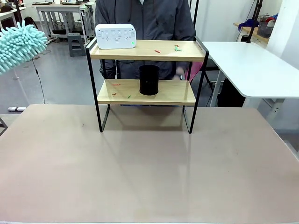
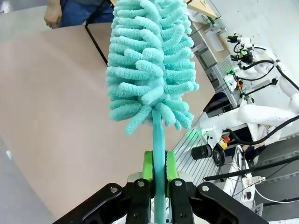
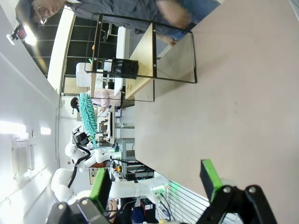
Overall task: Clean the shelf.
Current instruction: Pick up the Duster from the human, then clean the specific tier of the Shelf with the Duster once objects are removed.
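Desk (image 1: 149, 177) carries the shelf (image 1: 140, 50) at far centre, long axis left-right, open front facing me. A person (image 1: 145, 18) stands right behind it. My left pincer (image 2: 159, 168) is clamped on the handle of the teal duster (image 1: 18, 44), whose head is up at the left, well apart from the shelf. Right pincer (image 3: 155, 178) has its jaws apart, with the shelf well ahead. In the way: white device (image 1: 116, 36) on the top board, left, and black cylinder (image 1: 149, 80) on the lower board, middle. Red and green scraps (image 1: 157, 51) lie on both boards.

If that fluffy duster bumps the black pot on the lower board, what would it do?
The black pot looks like hollow mesh, so probably light and easily shoved. It stands taller than wide, so it may tip, and being round, then roll.
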{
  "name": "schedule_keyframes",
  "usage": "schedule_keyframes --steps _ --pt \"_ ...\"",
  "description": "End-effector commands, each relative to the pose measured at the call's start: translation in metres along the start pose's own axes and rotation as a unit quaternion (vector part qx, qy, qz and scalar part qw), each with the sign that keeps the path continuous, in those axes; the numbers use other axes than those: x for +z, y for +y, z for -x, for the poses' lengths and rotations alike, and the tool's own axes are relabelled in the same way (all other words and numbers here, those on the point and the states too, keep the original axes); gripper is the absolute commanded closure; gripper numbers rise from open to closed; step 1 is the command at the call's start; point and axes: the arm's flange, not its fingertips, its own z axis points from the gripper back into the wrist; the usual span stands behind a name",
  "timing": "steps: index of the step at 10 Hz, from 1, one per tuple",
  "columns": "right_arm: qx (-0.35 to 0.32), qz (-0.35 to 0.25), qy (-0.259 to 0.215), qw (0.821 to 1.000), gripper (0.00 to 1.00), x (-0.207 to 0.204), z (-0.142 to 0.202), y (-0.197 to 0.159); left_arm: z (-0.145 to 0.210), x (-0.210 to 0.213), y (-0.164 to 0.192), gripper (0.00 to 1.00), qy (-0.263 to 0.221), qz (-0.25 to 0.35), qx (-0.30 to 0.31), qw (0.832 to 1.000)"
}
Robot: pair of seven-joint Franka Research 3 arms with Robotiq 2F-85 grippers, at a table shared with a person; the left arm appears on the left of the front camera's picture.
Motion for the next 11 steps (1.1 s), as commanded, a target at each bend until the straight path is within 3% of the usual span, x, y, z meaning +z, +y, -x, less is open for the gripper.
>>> schedule_keyframes --steps 1,11 --pt "0.014 -0.007 -0.004 1.0 0.0 -0.0009 -0.0004 0.0003 -0.0019 0.006 -0.0024 1.0 -0.004 0.009 0.002 1.0" --pt "0.014 -0.007 -0.004 1.0 0.0 -0.0009 -0.0004 0.0003 -0.0019 0.006 -0.0024 1.0 -0.004 0.009 0.002 1.0"
